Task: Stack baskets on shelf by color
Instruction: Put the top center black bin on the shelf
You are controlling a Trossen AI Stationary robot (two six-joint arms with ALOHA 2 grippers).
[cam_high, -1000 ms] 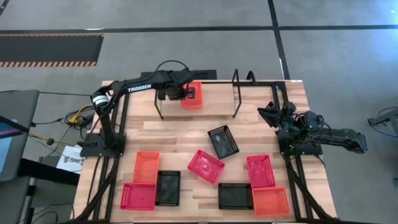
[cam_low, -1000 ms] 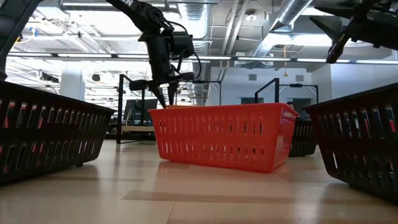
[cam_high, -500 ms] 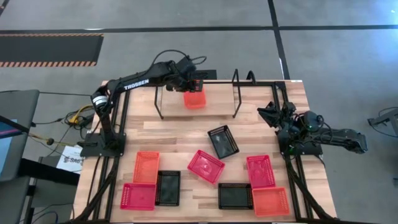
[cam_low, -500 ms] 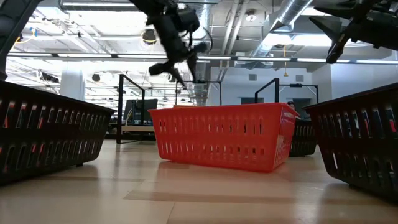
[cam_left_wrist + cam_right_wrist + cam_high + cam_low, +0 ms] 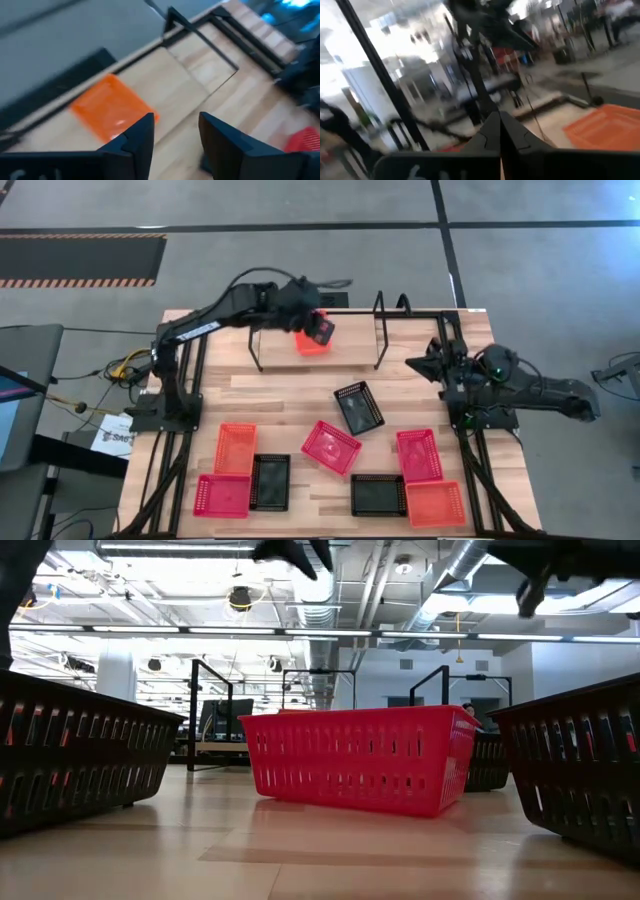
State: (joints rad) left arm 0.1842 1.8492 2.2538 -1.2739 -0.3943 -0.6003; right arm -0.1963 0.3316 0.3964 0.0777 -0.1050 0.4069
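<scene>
Orange basket [image 5: 311,343] now lies alone on the shelf [image 5: 345,350], toward its middle. We note the left gripper [image 5: 322,327], which a second ago was down at the basket, has let go and lifted well above it, fingers apart, empty. First placement looks done. Right gripper [image 5: 421,364] has clenched shut, holding nothing, beside the shelf's right end; eight baskets remain on the table [image 5: 280,395].

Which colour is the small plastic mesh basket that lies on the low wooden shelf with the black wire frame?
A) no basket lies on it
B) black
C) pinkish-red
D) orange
D: the one small plastic mesh basket on the low wooden shelf is orange, as the left wrist view also shows, with the left hand open above it.
</scene>
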